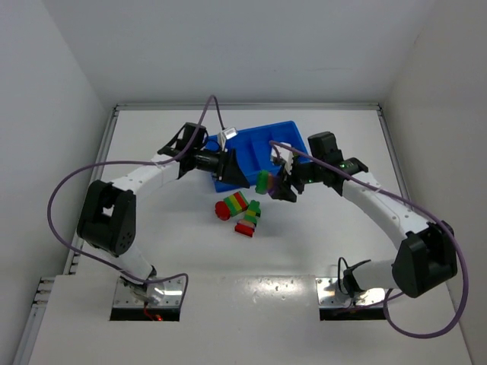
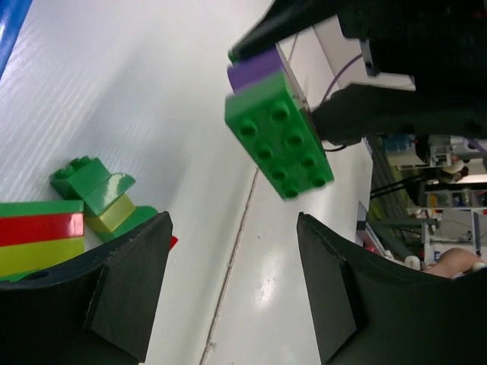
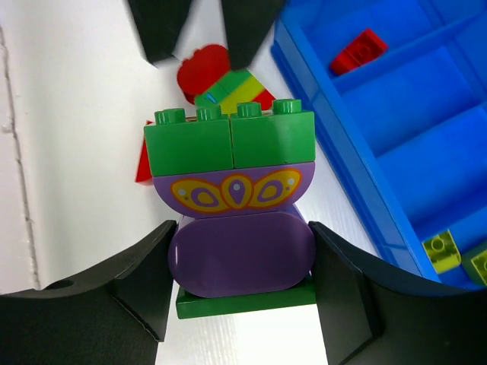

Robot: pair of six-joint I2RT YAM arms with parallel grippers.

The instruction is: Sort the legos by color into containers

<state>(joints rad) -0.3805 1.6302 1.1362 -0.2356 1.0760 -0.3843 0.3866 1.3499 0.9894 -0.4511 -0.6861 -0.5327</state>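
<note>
Right tool (image 3: 240,262) pinches one stack (image 3: 232,205) by its purple part: green plate nearest me, two purple pieces, two green bricks side by side on the far end. Left tool (image 2: 232,293) stands wide, with nothing between its fingers.

As I judge it, the next move turns on one thing. The stack's long axis runs up the right wrist frame, away from my right tool, and its green end points at the left tool's fingers at the top edge. In the left wrist frame the stack hangs upper middle, ahead of the gap, not yet inside it. So the left tool is the one placed to take the green end.

Count: one stack held. Two more bench stacks (image 1: 234,204) lie on the bench (image 1: 319,236), centre of the top view, just below the tray (image 1: 293,131). One tray; in it I see one red brick (image 3: 358,52) in one compartment and two yellowish bricks (image 3: 441,251) in another.
</note>
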